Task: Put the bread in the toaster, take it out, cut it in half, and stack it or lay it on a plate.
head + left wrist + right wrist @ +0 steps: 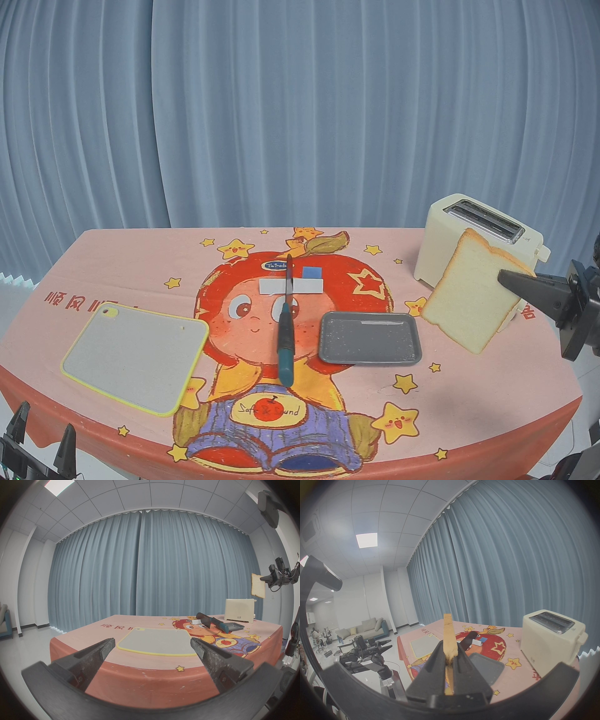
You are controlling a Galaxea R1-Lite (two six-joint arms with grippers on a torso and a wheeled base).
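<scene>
Nearest, at about seven o'clock off the table's front edge, the left end effector (42, 431) hangs with its black fingers spread and nothing between them, well apart from the work; I judge it has no part in this step. On the pink cartoon-printed table (125, 262), the grey rectangular cutting board with a yellow rim (134, 356) lies at eight o'clock. The teal-handled knife (285, 337) is at the centre, blade toward twelve, and the dark grey rectangular plate (369, 361) is just at its three o'clock. Farther off, at two o'clock, the right end effector (509, 278) is clamped on one edge of the pale square slice of bread (465, 294). The slice is held tilted in the air, in front of the cream two-slot toaster (437, 244). The step in hand looks like loading. The slice should be carried over a slot (484, 220), turned so its plane runs along the opening, squared upright, then lowered straight. Soft bread will likely buckle if a corner catches the rim, so let go only once it is seated.
</scene>
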